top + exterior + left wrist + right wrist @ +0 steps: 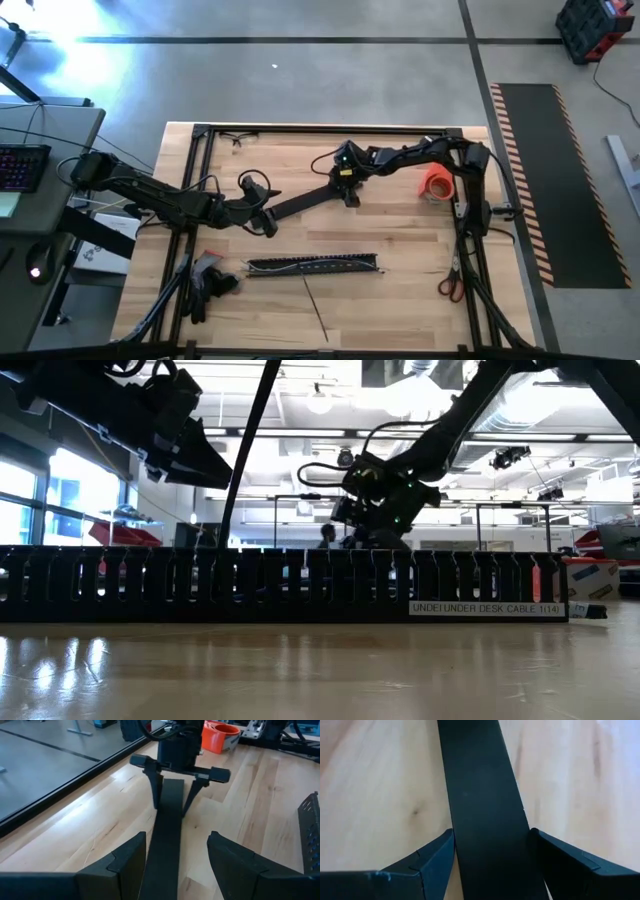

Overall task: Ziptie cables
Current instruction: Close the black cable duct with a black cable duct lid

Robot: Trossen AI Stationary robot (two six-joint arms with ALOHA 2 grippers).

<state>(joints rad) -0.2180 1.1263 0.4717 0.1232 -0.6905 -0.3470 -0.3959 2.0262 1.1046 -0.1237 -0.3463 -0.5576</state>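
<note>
A flat strip [305,203] lies on the table below the left gripper [268,222], its right end between the right gripper's fingers. A slotted strip [313,265] is laid nearer the front edge, with cables [300,262] in it. Scissors [450,287] are placed well right of it.
</note>
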